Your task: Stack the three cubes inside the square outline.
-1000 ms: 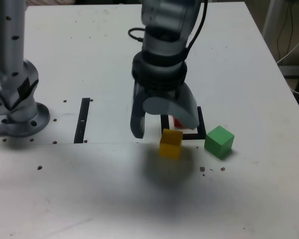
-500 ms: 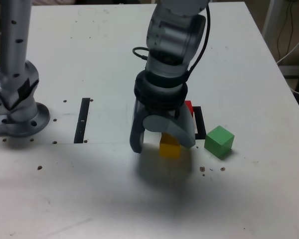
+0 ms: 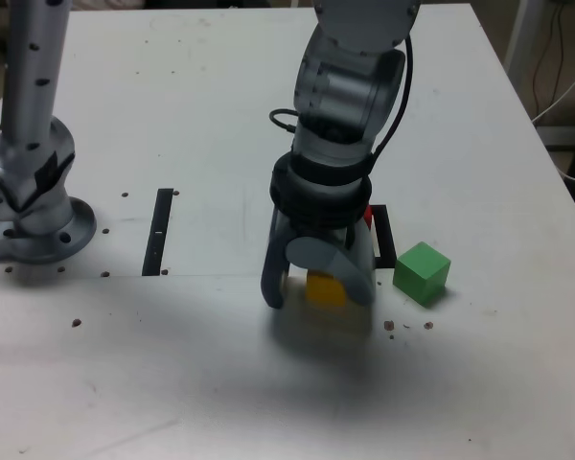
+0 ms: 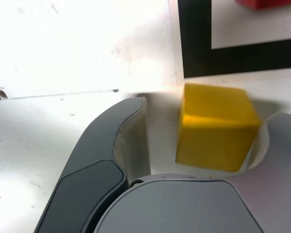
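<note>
A white table [image 3: 172, 115] seen from above and slightly in front. A grey robot arm reaches down at the centre, its gripper [image 3: 318, 286] lowered to the tabletop around the yellow cube [image 3: 324, 288]. In the wrist view the jaws stand apart: one finger [image 4: 266, 145] touches or nearly touches the cube, and a clear gap separates the cube from the other [image 4: 121, 131]. So the gripper is spread around the cube, not yet pinching it.

The square outline [image 3: 385, 240] lies just beyond the yellow cube, at about 1 o'clock from it, mostly hidden behind the arm. A sliver of the red cube [image 3: 366, 215] shows inside it. The green cube [image 3: 422, 272] sits on the table at 3 o'clock from the yellow one, just outside the outline.

The step in hand appears to be picking up the yellow cube. The next move calls for closing the jaws squarely on it, lifting, and setting it on the red cube.
</note>
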Motion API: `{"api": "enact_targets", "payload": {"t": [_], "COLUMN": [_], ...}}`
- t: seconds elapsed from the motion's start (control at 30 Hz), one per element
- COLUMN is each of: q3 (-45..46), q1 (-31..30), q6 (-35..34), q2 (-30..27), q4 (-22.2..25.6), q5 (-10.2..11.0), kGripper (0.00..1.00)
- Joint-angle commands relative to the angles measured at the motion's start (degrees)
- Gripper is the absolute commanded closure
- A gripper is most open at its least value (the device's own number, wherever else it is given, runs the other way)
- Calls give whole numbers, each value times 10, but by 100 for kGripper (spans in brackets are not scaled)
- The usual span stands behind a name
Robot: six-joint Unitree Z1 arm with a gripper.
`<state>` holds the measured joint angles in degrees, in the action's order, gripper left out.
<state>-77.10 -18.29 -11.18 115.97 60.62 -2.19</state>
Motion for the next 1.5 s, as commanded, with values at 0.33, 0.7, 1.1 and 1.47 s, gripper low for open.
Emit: {"api": "enact_targets", "payload": {"t": [0.33,0.7,1.1,1.47], "q3": [-6,-9,-6,-114], "q1": [12,13,14,54], "q6": [10,18,17,43], "q2": [2,0,-41,-69], "q4": [7,5,-5,154], "q5": [17,9,15,33], "kGripper": [39,51,83,83]}}
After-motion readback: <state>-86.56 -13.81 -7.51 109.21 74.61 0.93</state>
